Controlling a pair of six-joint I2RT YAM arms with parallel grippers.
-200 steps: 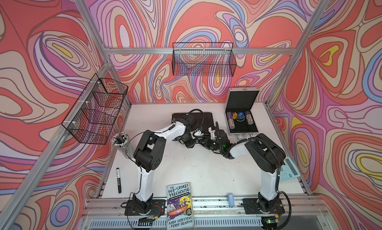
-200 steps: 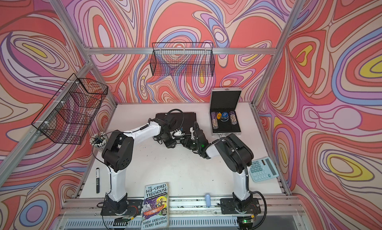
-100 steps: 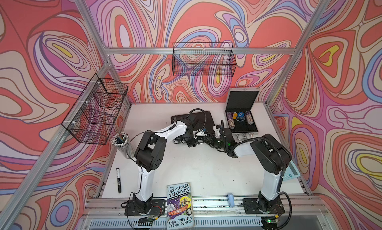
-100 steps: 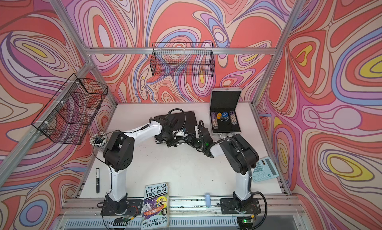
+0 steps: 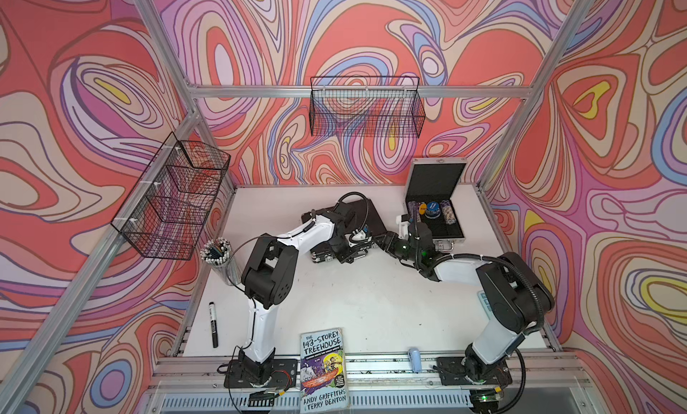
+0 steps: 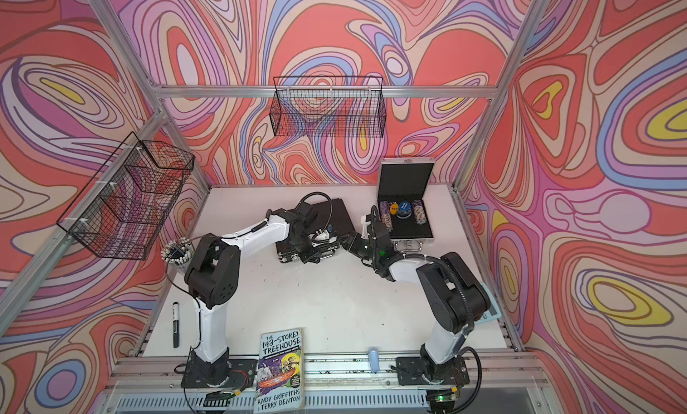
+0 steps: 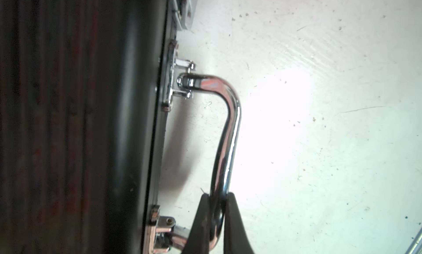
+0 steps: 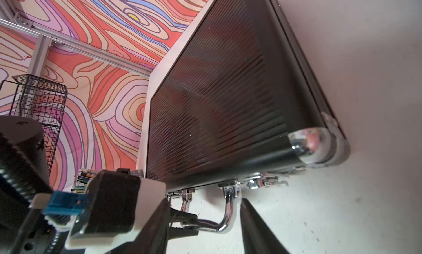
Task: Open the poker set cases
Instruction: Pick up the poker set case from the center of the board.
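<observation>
1. Black case [image 5: 373, 226] is lying flat and shut, mid-back of the worktop [image 5: 353, 300]; its ribbed top is filling the R wrist view [image 8: 217, 93].
2. L pincer [image 7: 218, 194] is clamping the chrome handle [image 7: 228, 150] near one end, both fingers pressing on the bar.
3. The handle is sticking out from the case's front edge, low over the worktop, w/ a metal latch [image 8: 262, 183] sitting beside it on that edge.
4. R pincer [image 8: 205, 200] is hovering at the same handle w/ fingers apart, one on each side of the handle's other bend; whether it's touching the bar – can't tell.
5. In both top views the two arms are reaching in to the case's front edge, pincers close together.
6. Silver case [image 5: 433, 179] is sitting open at the back-right of the worktop, lid standing upright, poker chips [image 5: 433, 209] lying in its black-lined base.
7. Book [image 5: 323, 367] is lying at the front edge btwn the arm bases; marker [image 5: 213, 324] is lying front-left; pen cup [image 5: 219, 250] is standing near the L wall.
</observation>
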